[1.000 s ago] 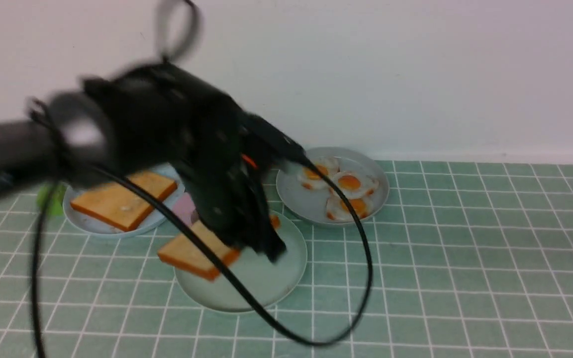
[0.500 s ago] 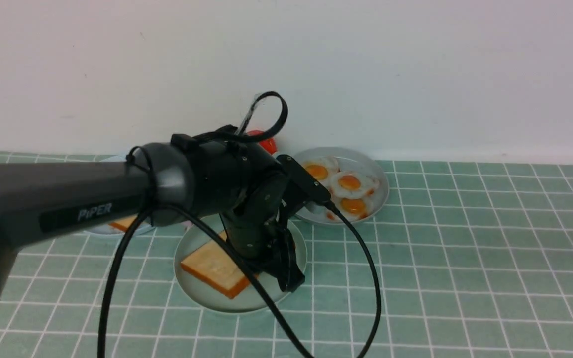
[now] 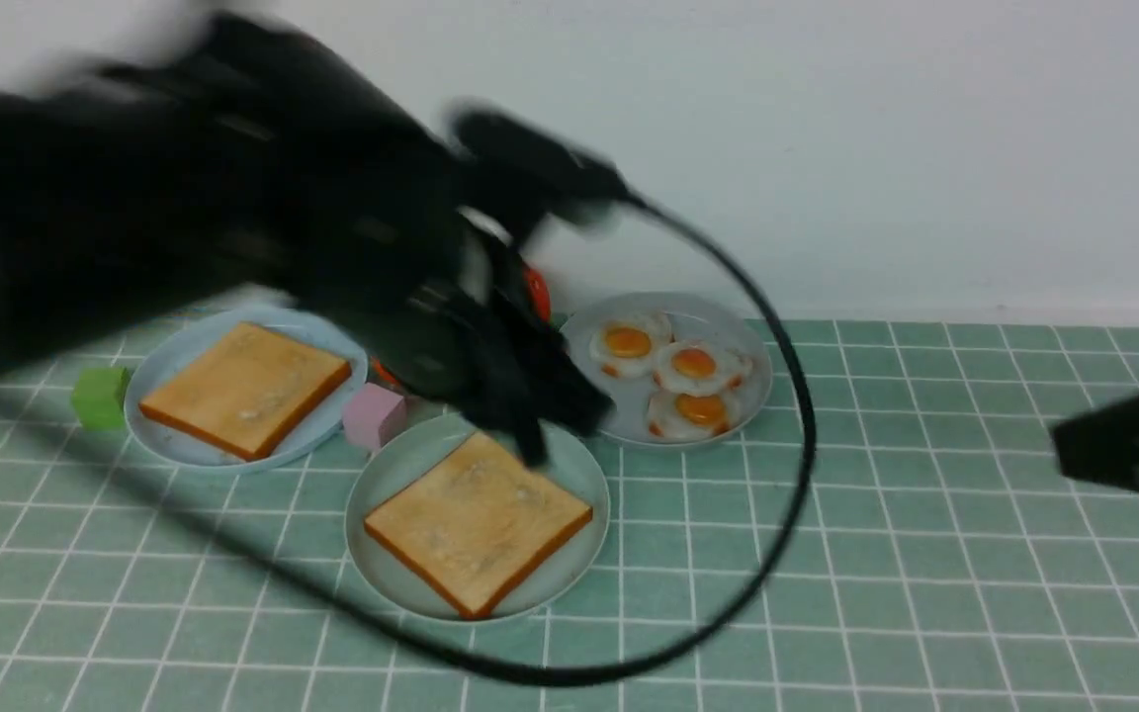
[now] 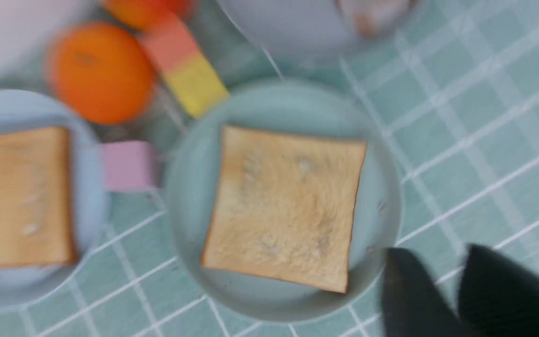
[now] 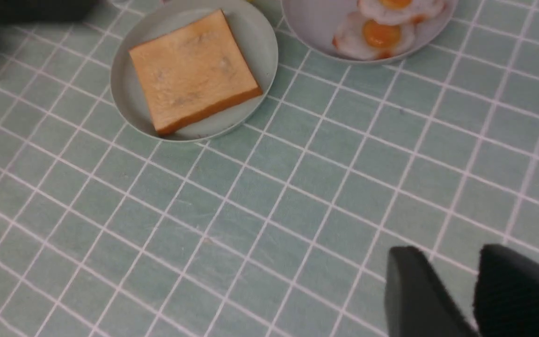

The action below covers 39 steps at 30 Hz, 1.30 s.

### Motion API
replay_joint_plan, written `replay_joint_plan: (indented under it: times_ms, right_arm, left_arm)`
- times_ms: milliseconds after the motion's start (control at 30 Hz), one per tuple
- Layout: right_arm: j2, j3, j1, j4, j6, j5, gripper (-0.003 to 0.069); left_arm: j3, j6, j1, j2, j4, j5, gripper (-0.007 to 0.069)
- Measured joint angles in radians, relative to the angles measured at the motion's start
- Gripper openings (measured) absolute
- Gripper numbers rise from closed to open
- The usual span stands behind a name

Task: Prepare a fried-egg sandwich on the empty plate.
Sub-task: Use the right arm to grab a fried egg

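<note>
From the front, one toast is lying flat on the mint plate, with one corner reaching nearly to the rim. The left claw is hanging as a blur over the plate's far edge. Its cable is looping around the plate in this view, and I am guessing a low sweep could snag the slice and drag it off. The second toast is waiting on the blue plate. The eggs are touching one another on the grey plate, so a careless pinch could be lifting two.

In the left wrist view, the left claw is standing slightly parted beside the rim, gripping nothing.

In the right wrist view, the right claw is also standing parted and empty over bare tiles, well apart from the eggs.
</note>
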Motion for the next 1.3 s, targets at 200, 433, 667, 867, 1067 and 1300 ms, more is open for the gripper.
replay_joint_plan:
  times_ms: [200, 433, 667, 867, 1067, 1300]
  right_arm:
    - [0.279, -0.137, 0.0, 0.04, -0.081, -0.022, 0.0108]
    - [0.557, -0.326, 0.056, 0.013, -0.101, -0.03, 0.0105]
    - [0.854, -0.614, 0.171, -0.211, -0.086, -0.03, 0.0167]
    - [1.088, -0.857, 0.203, -0.417, 0.004, -0.039, 0.0388]
    - [1.27, -1.028, 0.205, -0.471, 0.053, -0.043, 0.0622]
    - [1.37, -1.097, 0.21, -0.494, 0.064, -0.055, 0.0645]
  left_arm:
    - [0.26, -0.073, 0.002, -0.371, -0.005, -0.041, -0.0013]
    - [0.592, -0.205, 0.002, -0.719, -0.004, -0.197, -0.0013]
    - [0.781, -0.361, 0.002, -0.973, 0.075, -0.321, -0.0013]
    - [0.8, -0.413, 0.002, -1.005, 0.155, -0.31, -0.0013]
    - [0.8, -0.414, 0.002, -0.984, 0.183, -0.306, -0.0013]
    - [0.801, -0.414, 0.002, -0.984, 0.189, -0.305, -0.0013]
